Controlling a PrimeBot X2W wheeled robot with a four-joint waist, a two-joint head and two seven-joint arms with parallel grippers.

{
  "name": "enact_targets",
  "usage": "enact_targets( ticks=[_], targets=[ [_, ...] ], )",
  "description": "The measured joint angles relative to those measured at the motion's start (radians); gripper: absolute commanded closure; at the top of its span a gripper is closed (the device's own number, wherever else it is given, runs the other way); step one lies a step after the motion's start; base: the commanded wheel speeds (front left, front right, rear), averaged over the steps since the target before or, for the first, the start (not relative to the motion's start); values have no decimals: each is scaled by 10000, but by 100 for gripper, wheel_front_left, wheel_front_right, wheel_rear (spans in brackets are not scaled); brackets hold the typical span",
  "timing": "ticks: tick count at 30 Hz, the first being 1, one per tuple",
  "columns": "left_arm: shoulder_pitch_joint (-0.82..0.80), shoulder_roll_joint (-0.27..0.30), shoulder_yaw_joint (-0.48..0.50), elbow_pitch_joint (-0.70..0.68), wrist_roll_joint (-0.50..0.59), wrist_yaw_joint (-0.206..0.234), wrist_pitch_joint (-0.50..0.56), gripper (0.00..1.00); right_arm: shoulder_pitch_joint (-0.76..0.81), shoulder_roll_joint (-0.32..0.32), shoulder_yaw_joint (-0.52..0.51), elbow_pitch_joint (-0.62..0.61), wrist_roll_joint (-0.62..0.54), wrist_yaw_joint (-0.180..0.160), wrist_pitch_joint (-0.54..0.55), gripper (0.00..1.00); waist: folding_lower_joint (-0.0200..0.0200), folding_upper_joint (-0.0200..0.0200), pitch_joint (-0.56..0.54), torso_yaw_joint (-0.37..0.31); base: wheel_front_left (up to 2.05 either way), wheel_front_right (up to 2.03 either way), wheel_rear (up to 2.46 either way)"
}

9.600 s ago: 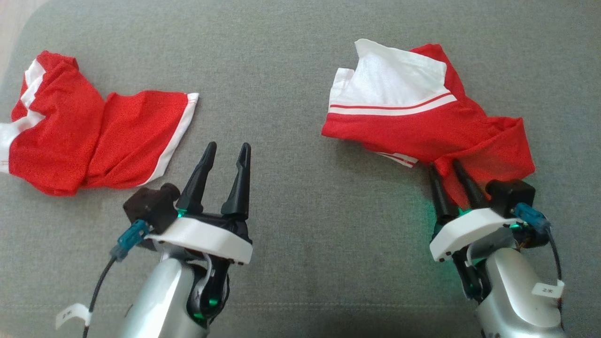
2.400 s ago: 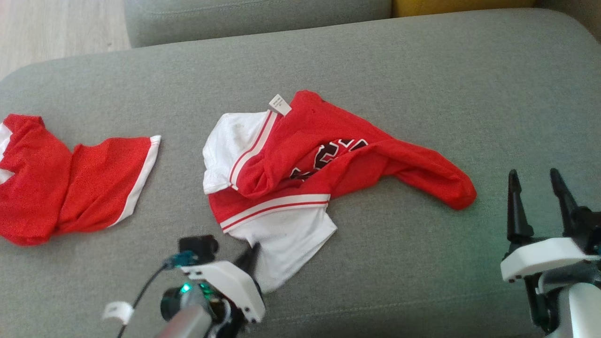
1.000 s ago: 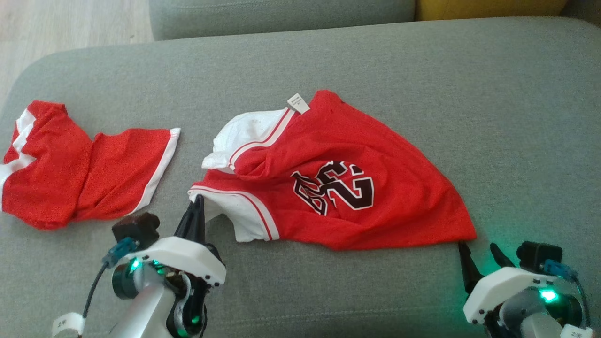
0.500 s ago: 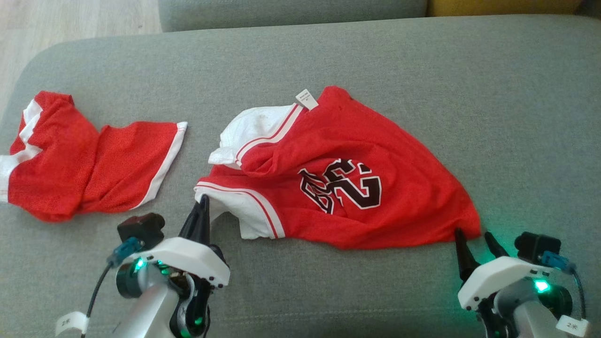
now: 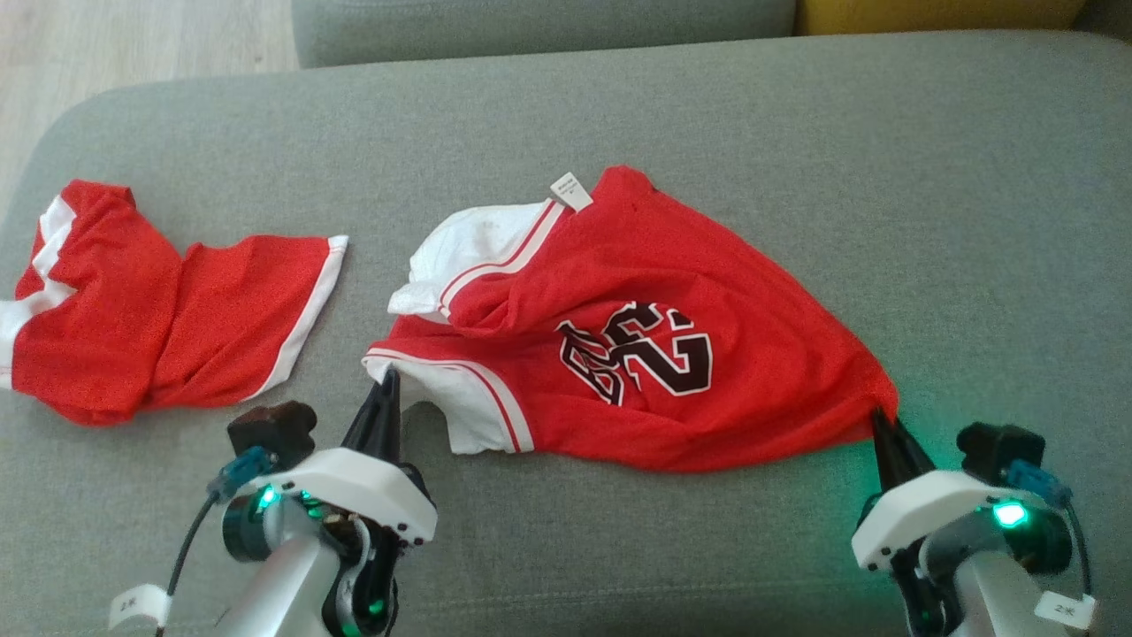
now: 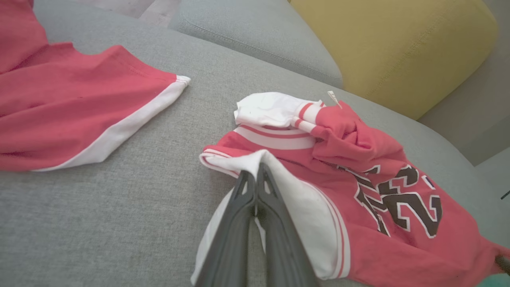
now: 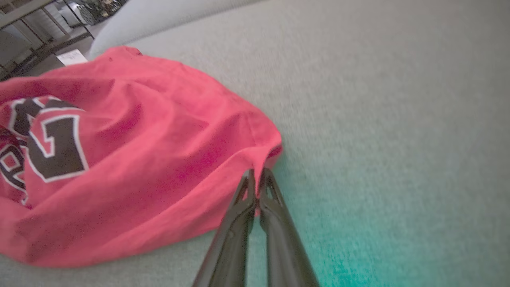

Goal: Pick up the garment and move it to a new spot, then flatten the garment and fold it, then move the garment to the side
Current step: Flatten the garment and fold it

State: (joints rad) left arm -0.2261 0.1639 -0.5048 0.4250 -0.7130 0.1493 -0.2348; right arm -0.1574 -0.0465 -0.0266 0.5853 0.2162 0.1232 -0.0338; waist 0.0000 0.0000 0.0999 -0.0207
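Observation:
The garment is a red jersey with white striped panels and black lettering, lying half spread in the middle of the grey cushion. My left gripper is shut on its white near-left corner, and the left wrist view has that gripper pinching the white fabric. My right gripper is shut on the red near-right corner. Seen from the right wrist, the closed tips bite the red edge. The upper left of the jersey stays bunched.
A second red garment with white trim lies crumpled at the cushion's left end. A yellow cushion and a grey backrest stand behind. Wooden floor shows past the far left corner. Bare cushion stretches to the right.
My right gripper has moved up to the jersey's red corner and closed on it. The left gripper has closed on the white corner. The head view has shifted slightly.

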Motion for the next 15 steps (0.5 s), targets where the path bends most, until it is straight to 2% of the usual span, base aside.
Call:
enact_targets(
  ticks=[3,7,13,15],
  targets=[
    [0,119,-17,-92,2,-33,58,100,0,-136,230,-472,-384,0,-278,100,0,0,-136,-17,0,0,0],
    [-43,418,-27,-683,79,-138,213,100,-129,-740,529,-1415,-683,0,-640,100,0,0,-366,-42,0,0,0],
    [-653,846,79,-2290,88,-150,788,100,-970,-1657,499,-3168,-625,0,-487,100,0,0,-896,-64,0,0,0],
    [-912,1005,207,-2972,67,-25,1076,100,-1239,-1835,408,-3772,-489,0,-244,100,0,0,-1093,-86,0,0,0]
  ],
)
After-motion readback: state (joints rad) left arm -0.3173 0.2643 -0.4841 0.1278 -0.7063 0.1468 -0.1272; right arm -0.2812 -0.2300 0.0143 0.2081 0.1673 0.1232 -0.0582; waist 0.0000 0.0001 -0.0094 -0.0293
